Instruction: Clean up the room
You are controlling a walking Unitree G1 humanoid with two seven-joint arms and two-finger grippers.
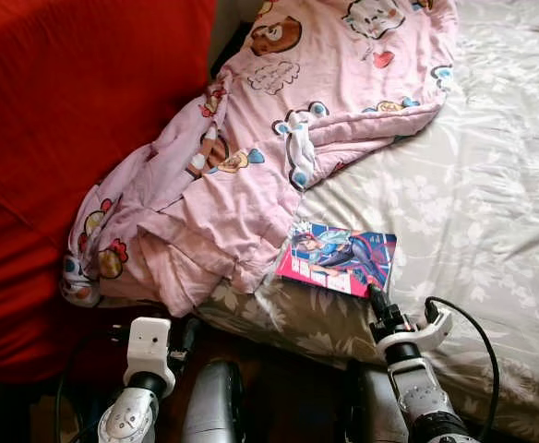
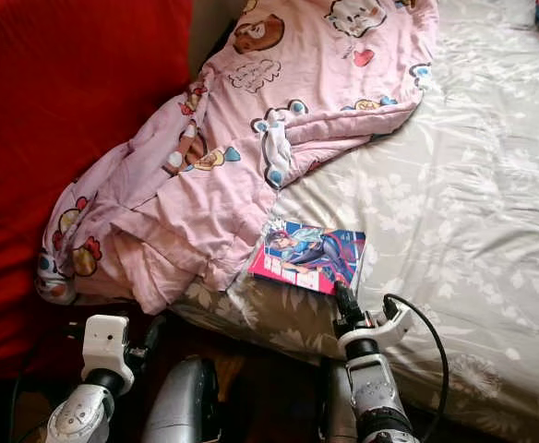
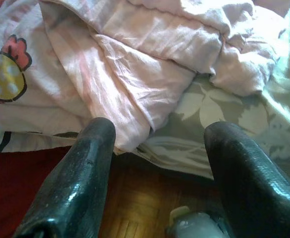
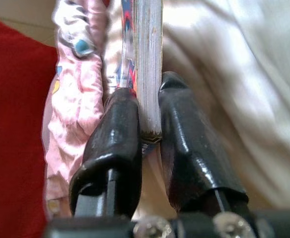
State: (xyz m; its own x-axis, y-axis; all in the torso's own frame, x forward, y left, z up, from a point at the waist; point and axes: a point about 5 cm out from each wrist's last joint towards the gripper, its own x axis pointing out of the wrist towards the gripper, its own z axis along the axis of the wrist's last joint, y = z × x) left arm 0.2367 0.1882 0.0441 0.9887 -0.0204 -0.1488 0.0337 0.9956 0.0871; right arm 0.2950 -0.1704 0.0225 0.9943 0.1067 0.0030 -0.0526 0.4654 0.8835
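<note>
- The book [image 1: 337,257], with a bright illustrated cover, is seen lying low and centre in the left eye view, on the grey flowered bedsheet [image 1: 491,212] near the bed's front edge, its upper left corner touching the pink cartoon-print blanket [image 1: 251,157].
- The right gripper [image 4: 149,131] is closed on the book's near edge; in the right wrist view the page block is pinched between the two black fingers, only a short way in.
- A slip is judged likely if the book is lifted quickly, since so little of the edge is held and the weight hangs beyond the fingers.
- The cover or pages could be bent or fanned open, because the grip sits at one edge only.
- The blanket could be dragged along if the book's far corner is caught under its fold.
- The left gripper [image 3: 157,163], at the lower left of the left eye view, is spread open and empty, by the bed's edge just short of the blanket's hem; the hanging cloth could be snagged if that arm is raised carelessly.
</note>
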